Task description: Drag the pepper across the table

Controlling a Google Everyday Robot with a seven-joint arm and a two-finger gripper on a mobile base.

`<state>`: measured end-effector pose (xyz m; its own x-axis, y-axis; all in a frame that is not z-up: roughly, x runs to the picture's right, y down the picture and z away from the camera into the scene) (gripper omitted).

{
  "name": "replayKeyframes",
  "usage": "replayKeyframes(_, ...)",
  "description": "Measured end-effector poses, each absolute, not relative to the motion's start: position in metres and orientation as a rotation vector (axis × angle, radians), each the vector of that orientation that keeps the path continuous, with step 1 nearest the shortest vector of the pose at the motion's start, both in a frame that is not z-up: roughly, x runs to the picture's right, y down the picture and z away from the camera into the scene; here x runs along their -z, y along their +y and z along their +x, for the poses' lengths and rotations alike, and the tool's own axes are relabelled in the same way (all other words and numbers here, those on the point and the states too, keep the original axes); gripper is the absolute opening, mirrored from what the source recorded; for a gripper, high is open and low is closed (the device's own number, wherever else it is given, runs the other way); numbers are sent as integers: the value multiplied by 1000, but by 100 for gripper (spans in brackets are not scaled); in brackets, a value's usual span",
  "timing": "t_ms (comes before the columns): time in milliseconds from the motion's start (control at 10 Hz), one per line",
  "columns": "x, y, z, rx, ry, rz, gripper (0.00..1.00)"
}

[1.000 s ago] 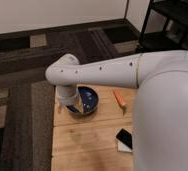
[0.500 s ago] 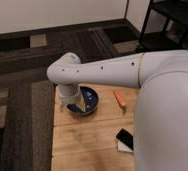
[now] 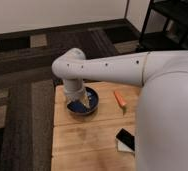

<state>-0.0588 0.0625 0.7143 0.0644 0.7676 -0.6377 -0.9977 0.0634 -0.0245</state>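
The small orange-red pepper lies on the light wooden table, near its far right part. My gripper hangs down from the white arm over the round dark-blue bowl, to the left of the pepper and apart from it. The gripper hides part of the bowl's inside. My big white arm body covers the table's right side.
A black phone lies on a white card near the table's front right. Dark patterned carpet surrounds the table on the left and behind. A black shelf unit stands at the back right.
The gripper has shifted to the right over the bowl, toward the pepper. The pepper, bowl and phone have not moved.
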Motion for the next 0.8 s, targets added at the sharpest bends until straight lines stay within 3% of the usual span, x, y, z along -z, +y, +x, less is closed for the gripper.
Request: replayKeyframes(800, -721, 54, 7, -1284, 494, -517, 65)
